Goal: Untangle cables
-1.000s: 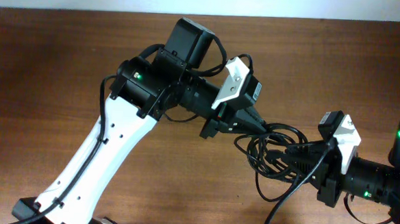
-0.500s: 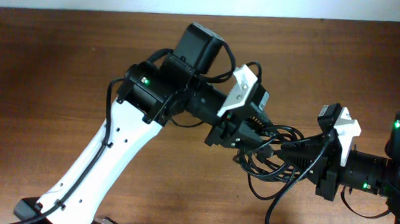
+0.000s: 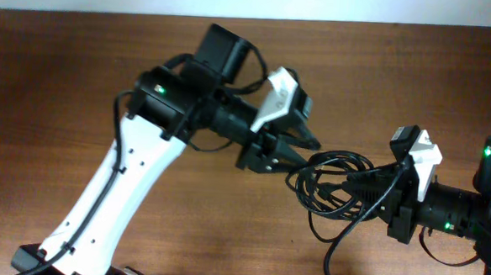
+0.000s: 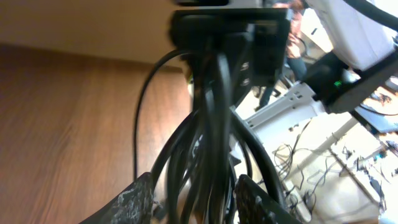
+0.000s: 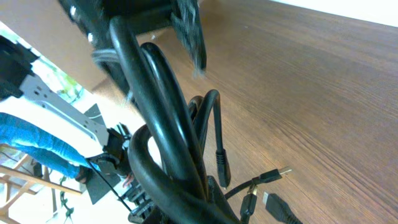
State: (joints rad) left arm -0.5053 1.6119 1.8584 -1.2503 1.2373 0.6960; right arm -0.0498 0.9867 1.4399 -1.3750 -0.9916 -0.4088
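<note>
Thin black flexible cables (image 3: 335, 188): plain black sheath. Their small metal plug tips (image 5: 283, 170): gold.
Wooden worktop (image 3: 81, 70): reddish-brown with fine darker grain.
My left arm's long shell (image 3: 112, 202): white with black joints and a green lamp (image 3: 158, 89).
My left end effector (image 3: 305, 152): black, finger pads (image 4: 134, 199) speckled grey.

The cables (image 3: 330, 211) are several thin black cords tangled into one loose bundle of overlapping loops, over the right half of the table (image 3: 55, 77). The loops fan out flat and wide, crossing one another many times. From the left wrist the cords (image 4: 208, 143) run together as a tight sheaf above the table's wood. From the right wrist, small plugs hang well above the tabletop: one gold-tipped (image 5: 281, 173), another black (image 5: 222, 174)
</note>
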